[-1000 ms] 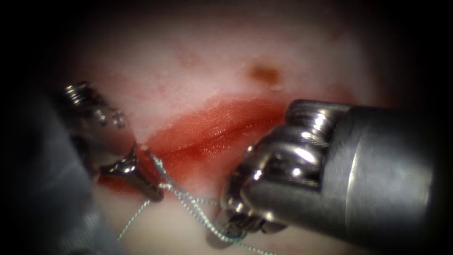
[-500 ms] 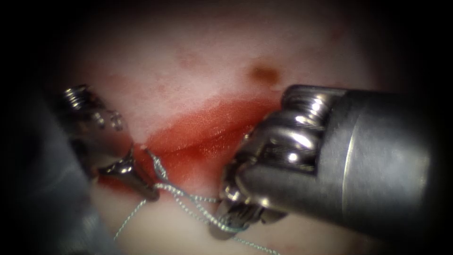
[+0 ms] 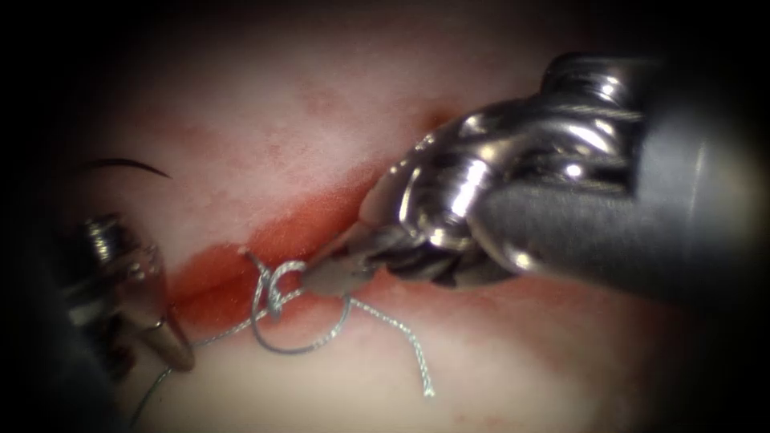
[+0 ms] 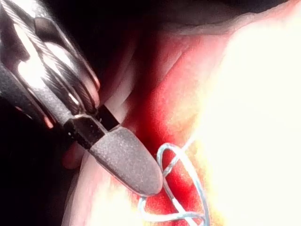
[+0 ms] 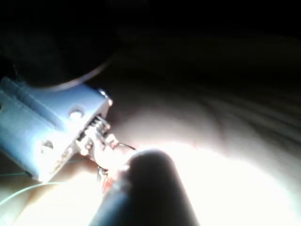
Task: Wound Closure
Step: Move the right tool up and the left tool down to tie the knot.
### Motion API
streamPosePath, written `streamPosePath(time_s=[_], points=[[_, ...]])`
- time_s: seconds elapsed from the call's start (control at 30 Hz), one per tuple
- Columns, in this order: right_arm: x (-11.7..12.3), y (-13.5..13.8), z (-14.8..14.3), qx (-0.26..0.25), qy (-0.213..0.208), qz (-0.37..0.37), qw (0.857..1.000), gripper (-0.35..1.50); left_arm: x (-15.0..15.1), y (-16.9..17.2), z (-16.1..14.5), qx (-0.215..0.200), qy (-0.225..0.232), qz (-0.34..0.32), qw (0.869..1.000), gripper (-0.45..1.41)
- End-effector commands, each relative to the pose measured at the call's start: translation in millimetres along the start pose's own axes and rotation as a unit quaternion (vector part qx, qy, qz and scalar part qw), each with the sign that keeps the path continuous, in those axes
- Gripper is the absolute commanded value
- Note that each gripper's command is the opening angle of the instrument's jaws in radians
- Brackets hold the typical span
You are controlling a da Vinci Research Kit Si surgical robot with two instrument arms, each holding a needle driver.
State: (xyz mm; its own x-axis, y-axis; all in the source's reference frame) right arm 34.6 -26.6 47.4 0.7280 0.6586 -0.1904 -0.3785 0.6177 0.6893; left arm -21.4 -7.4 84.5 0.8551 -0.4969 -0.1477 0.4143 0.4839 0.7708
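Observation:
On the tissue (image 3: pixel 513 361) the red cut (image 3: pixel 309 224) runs from lower left to upper right. A knot of pale thread (image 3: pixel 275 286) sits at its left end, with a loop hanging below it and a free tail ending at the right. My right tool (image 3: pixel 329 277) reaches in from the upper right, shut on the thread where loop and tail meet. My left tool (image 3: pixel 175 350) is low on the left, shut on the strand that leads from the knot; its closed tip (image 4: pixel 141 181) lies beside the loops of thread (image 4: pixel 181 162). The dark curved needle (image 3: pixel 124 164) lies free on the tissue at the far left.
Red fluid stains the tissue along the cut and below the knot. The right tool's thick shaft (image 3: pixel 642 216) covers the cut's right part. The thread's cut tail end (image 3: pixel 429 393) lies loose on pale tissue below the cut.
My right tool has swung up and left across the cut, drawing the thread into a loop at the knot. The left tool has pulled back down and left. The needle has come into view.

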Motion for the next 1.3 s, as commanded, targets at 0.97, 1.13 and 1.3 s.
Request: streamPosePath(time_s=[0.97,1.13,1.3], points=[[3.9,6.7,1.6,-0.200,0.211,-0.018,0.957,-0.35,5.6,-0.1,-2.4,0.003,0.092,-0.036,0.995,-0.45],[4.3,6.7,1.7,-0.210,0.244,-0.010,0.947,-0.35,5.8,-1.5,-1.0,0.021,0.115,-0.032,0.993,-0.45],[5.5,6.1,2.3,-0.199,0.256,-0.018,0.946,-0.35,4.4,-3.1,0.4,0.039,0.125,-0.014,0.991,-0.45]])
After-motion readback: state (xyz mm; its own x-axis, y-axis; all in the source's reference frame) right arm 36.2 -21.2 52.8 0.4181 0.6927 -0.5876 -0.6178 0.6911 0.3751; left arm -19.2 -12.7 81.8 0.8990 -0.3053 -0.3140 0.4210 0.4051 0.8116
